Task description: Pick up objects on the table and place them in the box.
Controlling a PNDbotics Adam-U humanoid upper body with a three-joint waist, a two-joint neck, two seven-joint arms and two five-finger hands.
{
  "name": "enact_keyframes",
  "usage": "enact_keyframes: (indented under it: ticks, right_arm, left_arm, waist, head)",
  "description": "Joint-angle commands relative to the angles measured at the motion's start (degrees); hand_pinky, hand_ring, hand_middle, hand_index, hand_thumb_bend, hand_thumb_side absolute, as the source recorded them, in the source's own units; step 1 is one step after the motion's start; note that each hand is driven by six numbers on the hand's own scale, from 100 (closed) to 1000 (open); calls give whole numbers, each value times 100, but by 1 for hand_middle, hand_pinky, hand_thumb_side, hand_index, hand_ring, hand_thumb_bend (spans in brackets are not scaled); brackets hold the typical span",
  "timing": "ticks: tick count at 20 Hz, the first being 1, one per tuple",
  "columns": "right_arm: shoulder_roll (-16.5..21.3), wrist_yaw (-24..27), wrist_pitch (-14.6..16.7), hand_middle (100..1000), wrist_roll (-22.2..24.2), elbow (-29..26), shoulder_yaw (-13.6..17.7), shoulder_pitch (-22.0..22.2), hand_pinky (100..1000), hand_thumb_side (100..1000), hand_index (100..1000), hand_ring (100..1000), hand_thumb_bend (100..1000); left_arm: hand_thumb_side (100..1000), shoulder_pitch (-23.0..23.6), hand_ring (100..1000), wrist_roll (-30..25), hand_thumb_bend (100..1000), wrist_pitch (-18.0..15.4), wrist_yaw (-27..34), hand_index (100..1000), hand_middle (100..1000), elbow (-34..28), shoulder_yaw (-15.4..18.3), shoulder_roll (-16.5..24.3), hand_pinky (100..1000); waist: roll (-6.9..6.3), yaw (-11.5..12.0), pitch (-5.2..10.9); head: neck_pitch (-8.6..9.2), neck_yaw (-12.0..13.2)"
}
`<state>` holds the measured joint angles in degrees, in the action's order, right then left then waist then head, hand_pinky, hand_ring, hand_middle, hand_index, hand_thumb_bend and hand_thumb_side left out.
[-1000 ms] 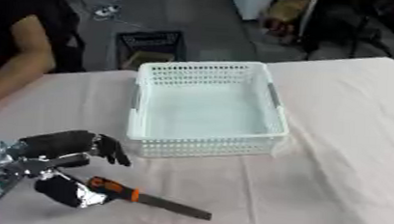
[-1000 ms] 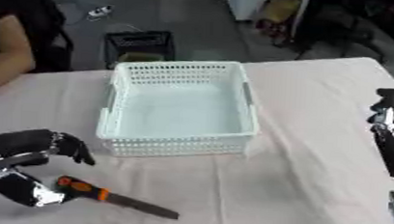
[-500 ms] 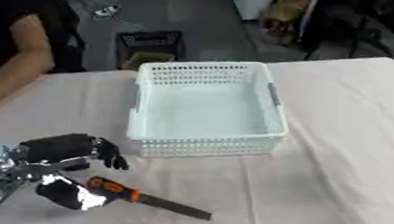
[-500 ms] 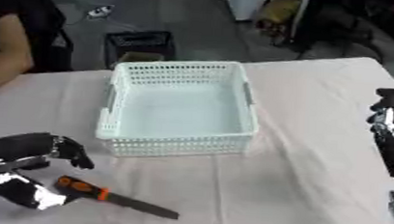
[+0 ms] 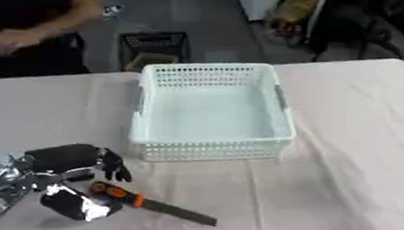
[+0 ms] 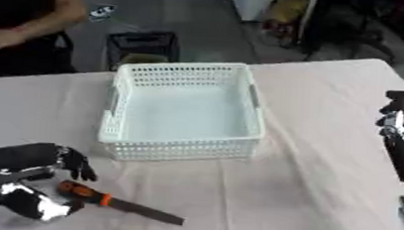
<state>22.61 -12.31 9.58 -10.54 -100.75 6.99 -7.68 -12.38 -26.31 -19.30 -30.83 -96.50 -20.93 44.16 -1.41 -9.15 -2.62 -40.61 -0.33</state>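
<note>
A hand tool [image 5: 153, 206] with an orange and black handle and a dark flat blade lies on the pink tablecloth at the lower left, blade pointing right. My left hand [image 5: 64, 158] hovers at the handle end. Its dark fingers curve above the handle, its silvery thumb [image 5: 72, 207] sits below, and the fingers are not closed round it. The white perforated box [image 5: 160, 151] stands in the middle of the table with nothing in it. My right hand [image 6: 402, 122] shows at the right edge, relaxed, fingers up, holding nothing.
The tablecloth-covered table [image 5: 340, 184] stretches wide to the right of the box. Beyond the far edge is a grey floor with a black crate [image 5: 153, 46]. A person's arm [image 5: 23, 40] shows at the far left, off the table.
My left hand has dropped slightly closer to the tool's handle. The tool, the box and my right hand have not moved.
</note>
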Motion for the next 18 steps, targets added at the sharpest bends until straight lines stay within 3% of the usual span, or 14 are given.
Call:
enact_keyframes:
  ticks: [1, 8, 18]
  right_arm:
    - [74, 19, 7, 480, 16, -68, 20, -55, 342, 688, 721, 425, 100]
    - [74, 21, 9, 481, 21, -66, 17, -49, 342, 693, 722, 425, 100]
    - [75, 25, 13, 481, 25, -61, 20, -39, 343, 693, 722, 425, 100]
  left_arm:
    - [519, -34, 616, 24, 356, -13, -18, 792, 620, -22, 19, 58, 664]
    - [502, -52, 608, 34, 339, 1, -67, 778, 607, 47, -18, 32, 657]
    - [476, -137, 616, 99, 379, -19, -728, 759, 608, 91, -75, -1, 644]
  waist:
    - [13, -7, 48]
    - [14, -10, 50]
    - [15, -15, 54]
  head:
    - [-59, 17]
    - [-126, 21]
    - [-136, 28]
